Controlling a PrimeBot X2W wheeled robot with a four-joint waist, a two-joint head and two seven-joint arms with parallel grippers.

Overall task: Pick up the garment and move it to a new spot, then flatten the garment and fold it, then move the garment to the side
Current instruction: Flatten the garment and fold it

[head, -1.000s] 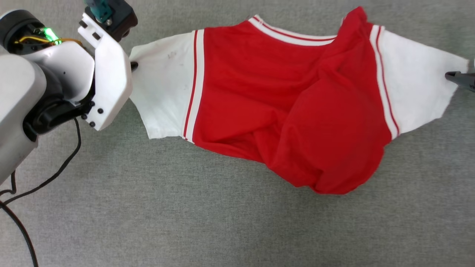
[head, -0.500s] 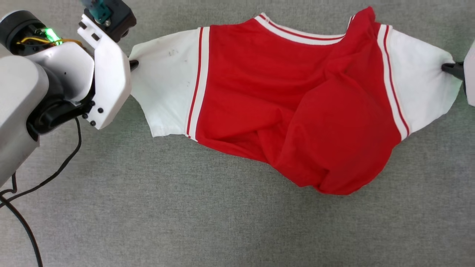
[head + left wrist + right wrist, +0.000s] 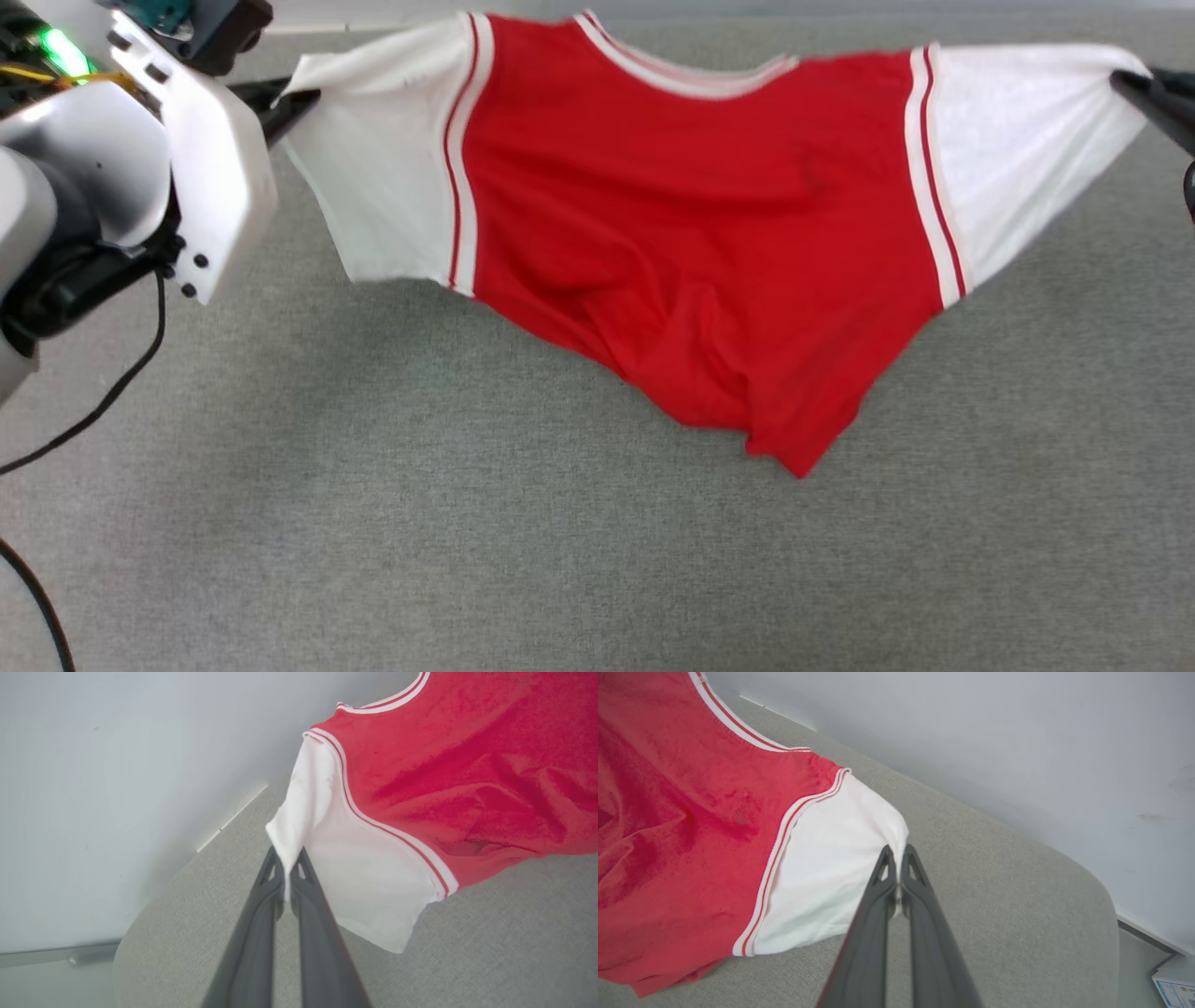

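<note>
Hanging spread between the two arms, the bright red soft-fabric T-shirt [image 3: 691, 233], with white short sleeves and red-and-white striped trim, is up in the air above the grey woven surface [image 3: 467, 541]. The collar runs along the top and the body sags to a point near the front. Whether that low tip brushes the surface cannot be told.

The left gripper [image 3: 286, 861] has its long dark fingers [image 3: 261, 924] pressed together on the outer edge of one white sleeve. The right gripper [image 3: 896, 851] pinches the far edge of the other sleeve the same way, with fingers [image 3: 873, 924] closed on a thin fold of cloth. Holding both sleeve ends well apart most likely lets the weight of the cloth pull out the creases, so that it can be carried to a new spot and laid down flat. The red middle shows a diagonal bunch of folds, so flattening is not yet done.

A pale wall [image 3: 117, 765] stands just behind the surface's rounded far edge, which limits how far back the shirt can be swung. The white arm housing [image 3: 205, 159] and a thin black cable [image 3: 112, 392] sit at the left, beside the sleeve, and the cable could drag across the landing area. A printed box [image 3: 1176, 989] lies off the surface's corner, well apart from the cloth.
</note>
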